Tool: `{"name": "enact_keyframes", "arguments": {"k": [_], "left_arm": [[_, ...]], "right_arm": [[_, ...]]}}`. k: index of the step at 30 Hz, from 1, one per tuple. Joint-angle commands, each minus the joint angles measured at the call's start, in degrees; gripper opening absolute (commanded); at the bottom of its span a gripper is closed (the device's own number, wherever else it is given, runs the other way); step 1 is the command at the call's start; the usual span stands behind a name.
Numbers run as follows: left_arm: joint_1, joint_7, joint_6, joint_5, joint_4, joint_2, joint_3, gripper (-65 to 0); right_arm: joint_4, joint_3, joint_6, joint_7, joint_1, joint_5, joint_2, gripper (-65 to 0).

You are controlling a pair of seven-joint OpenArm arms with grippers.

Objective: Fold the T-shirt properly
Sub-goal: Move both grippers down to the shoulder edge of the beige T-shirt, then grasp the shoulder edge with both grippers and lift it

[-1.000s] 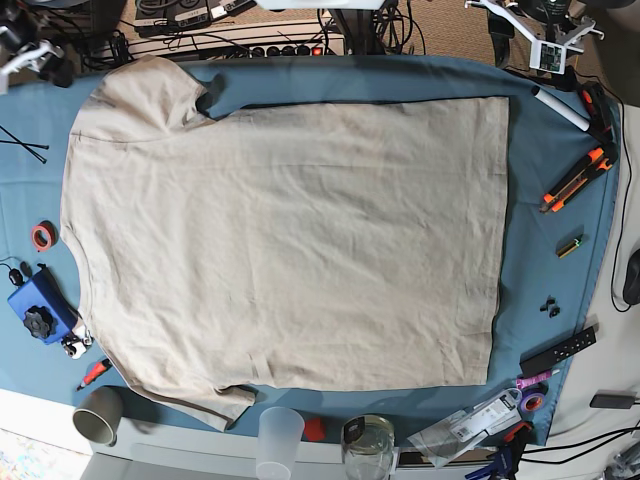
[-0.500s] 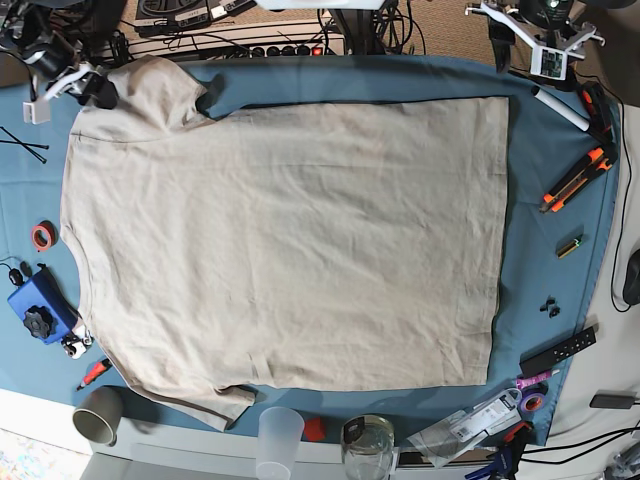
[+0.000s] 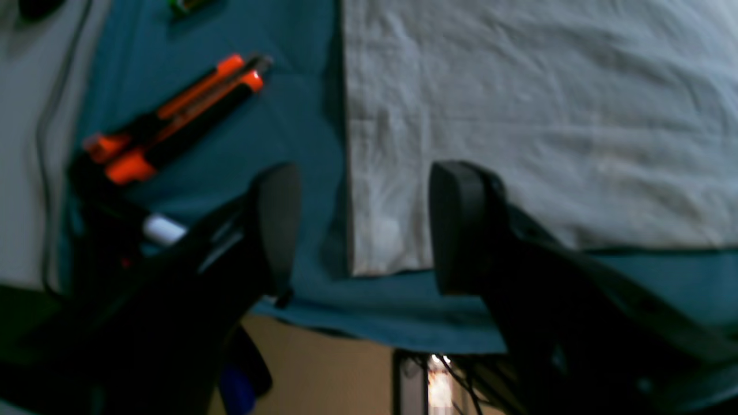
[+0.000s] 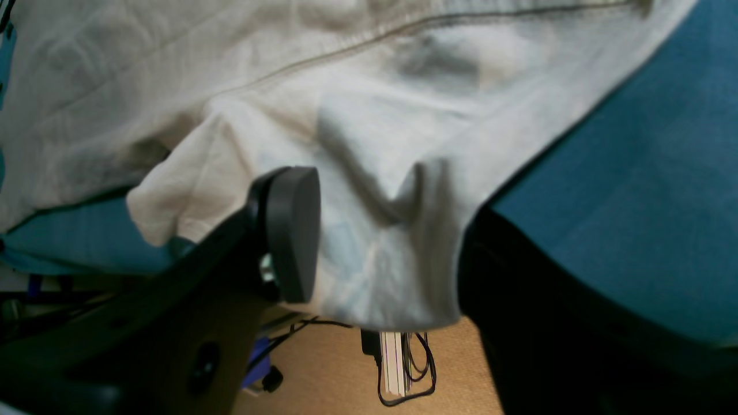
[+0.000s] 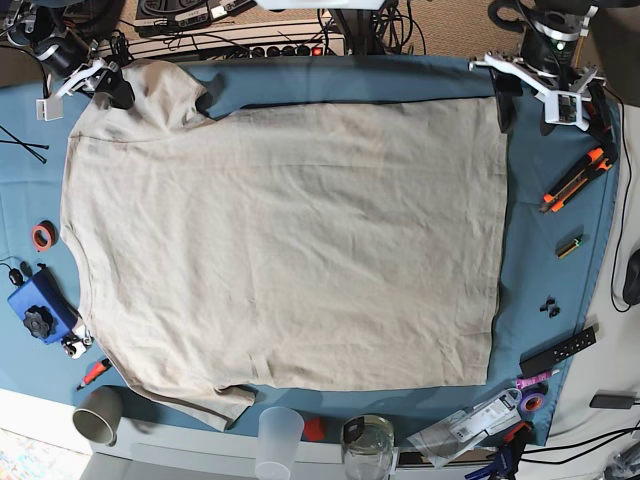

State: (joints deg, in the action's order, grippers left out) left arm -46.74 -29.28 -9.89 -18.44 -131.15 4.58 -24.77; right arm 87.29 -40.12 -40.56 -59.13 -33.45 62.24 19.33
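A large beige T-shirt (image 5: 285, 245) is lying spread flat across a teal-blue table cloth (image 5: 545, 260), covering most of it, with its hem toward the base view's right and its sleeves toward the left. The left gripper (image 3: 357, 227) is hovering over the shirt's far hem corner (image 3: 375, 242), its 2 dark fingers (image 3: 279, 225) spread wide apart with the corner showing between them, gripping nothing. An orange and black utility knife (image 3: 179, 118) is lying on the cloth just beside it. The right gripper (image 4: 392, 230) is sitting at the far sleeve (image 4: 357, 190), its jaws parted, with sleeve fabric bunching between them and draping over the right-hand finger; whether it is pinching the cloth cannot be told.
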Motion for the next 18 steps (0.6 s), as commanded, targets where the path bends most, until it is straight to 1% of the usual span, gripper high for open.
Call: {"name": "enact_keyframes", "arguments": {"k": [1,4,7,9,12,15,18], "left_arm": [[-0.11,0.42,-0.02,-0.44,0.22,0.17,-0.15,-29.4],[1.64,0.04,-0.15,-2.6,4.37,0.17,-0.15,-29.7],[3.13,-2.93,-0.48,-6.49,7.96,-0.04,-0.15,-30.5],[3.45,-3.06,-1.68,-8.15,9.22,-0.59,-0.15,-30.5],[4.61,-3.19,-1.95,-8.24,10.78,-1.46,-0.15,-30.5],[5.92,-3.32,-2.25,-8.74,13.33,-1.57,-0.15,-33.0],[7.65,-3.34,-2.93,-8.83,16.28,-1.57,-0.15,-33.1]], "right_arm": [[-0.02,0.04,0.56,-3.93,-0.7,-2.71,0.35,-35.7],[-0.02,0.04,0.56,-4.11,-0.7,-2.71,0.35,-35.6],[-0.02,0.04,0.56,-4.2,-0.7,-2.73,0.35,-35.6],[-0.02,0.04,0.56,-4.31,-0.7,-2.73,0.35,-35.6],[-0.02,0.04,0.56,-4.31,-0.7,-2.71,0.35,-35.6],[-0.02,0.04,0.56,-4.28,-0.7,-2.71,0.35,-35.6],[-0.02,0.04,0.56,-4.28,-0.7,-2.71,0.35,-35.6]]}}
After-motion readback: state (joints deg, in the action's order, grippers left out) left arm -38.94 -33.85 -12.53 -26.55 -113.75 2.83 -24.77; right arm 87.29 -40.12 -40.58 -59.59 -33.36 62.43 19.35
